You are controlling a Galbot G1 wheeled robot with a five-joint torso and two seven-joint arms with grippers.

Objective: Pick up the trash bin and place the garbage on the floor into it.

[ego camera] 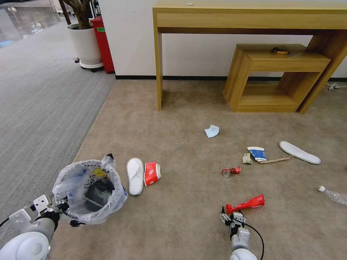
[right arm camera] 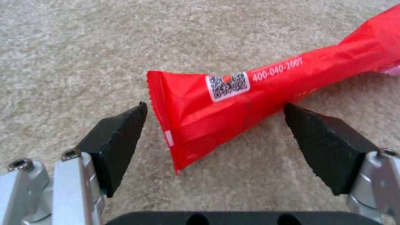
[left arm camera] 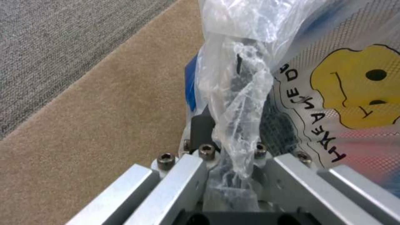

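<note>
The trash bin (ego camera: 90, 191), dark with a crinkly printed bag (left arm camera: 233, 93), is at the near left of the beige floor (ego camera: 188, 108). My left gripper (ego camera: 63, 208) (left arm camera: 231, 137) is shut on its bagged rim. A twisted red wrapper (ego camera: 245, 204) (right arm camera: 250, 93) lies near right, its end between the fingers of my open right gripper (ego camera: 228, 216) (right arm camera: 215, 107), untouched by the pads (right arm camera: 117, 137). More garbage lies around: a white slipper (ego camera: 135, 176), a red pack (ego camera: 151, 173), a tissue (ego camera: 211, 131), a crushed can (ego camera: 231, 170), a paper cup (ego camera: 257, 153), a stick (ego camera: 275, 160), another slipper (ego camera: 299, 152), a bottle (ego camera: 334, 195).
A wooden desk (ego camera: 159, 65) and a low wooden shelf (ego camera: 274, 79) stand against the far wall. Grey striped carpet (ego camera: 39, 101) runs along the left, with a white plant pot (ego camera: 85, 45) and a red box (ego camera: 103, 43) at its far end.
</note>
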